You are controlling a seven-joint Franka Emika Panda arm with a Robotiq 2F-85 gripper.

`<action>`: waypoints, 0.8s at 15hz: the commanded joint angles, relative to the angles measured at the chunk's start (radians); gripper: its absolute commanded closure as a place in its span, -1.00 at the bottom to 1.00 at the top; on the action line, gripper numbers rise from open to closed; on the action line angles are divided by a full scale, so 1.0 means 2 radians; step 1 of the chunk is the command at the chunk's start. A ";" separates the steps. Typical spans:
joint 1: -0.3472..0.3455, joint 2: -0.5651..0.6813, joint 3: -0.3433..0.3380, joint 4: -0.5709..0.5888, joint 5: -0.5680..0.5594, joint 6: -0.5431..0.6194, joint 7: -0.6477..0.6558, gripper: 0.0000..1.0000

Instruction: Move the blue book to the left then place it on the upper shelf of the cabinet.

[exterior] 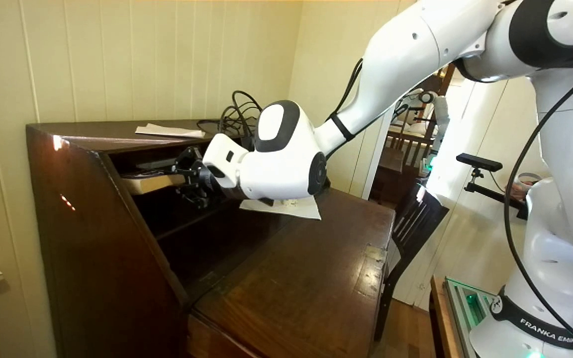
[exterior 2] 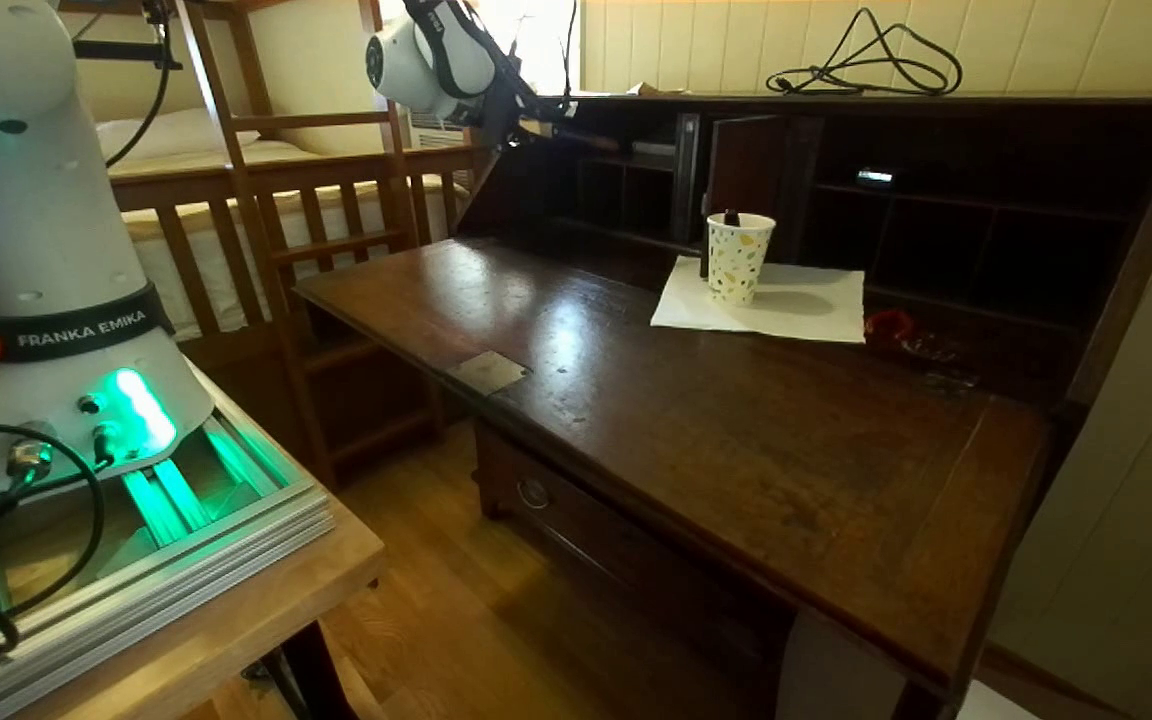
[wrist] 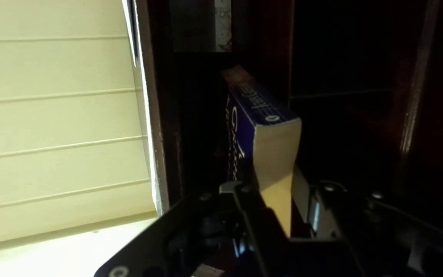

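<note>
The blue book [exterior: 151,184]: at the open front of the cabinet [exterior: 97,258], left of centre in an exterior view. In hand. The end effector [wrist: 265,188] stands parted only by the book's thickness, a jaw against each cover, lower centre in the wrist view.

Weak point: much of the book juts past the jaws. A knock on that free end could swivel it in the grip or work it loose. Candidates: the side panel [exterior: 117,219], close by the book's tip in that exterior view; the top board [wrist: 162,107], left in the wrist view; the upper shelf [wrist: 273,42], upper centre-right there. Too dark to tell if book and shelf touch.

Coming in low could jam it on the shelf edge. Letting go short could tip it onto the worktop [exterior: 291,268]. A pale item [wrist: 223,25] deeper in, top of the wrist frame, may stop a full push.
</note>
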 commanded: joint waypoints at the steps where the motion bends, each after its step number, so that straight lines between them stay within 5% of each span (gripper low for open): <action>1: -0.020 0.031 0.001 0.057 0.001 0.049 -0.023 0.86; 10: -0.077 0.093 0.043 0.128 -0.001 0.111 -0.079 0.86; 11: -0.079 0.091 0.045 0.124 -0.001 0.113 -0.084 -0.06; 12: -0.083 0.089 0.048 0.118 -0.001 0.115 -0.088 -0.07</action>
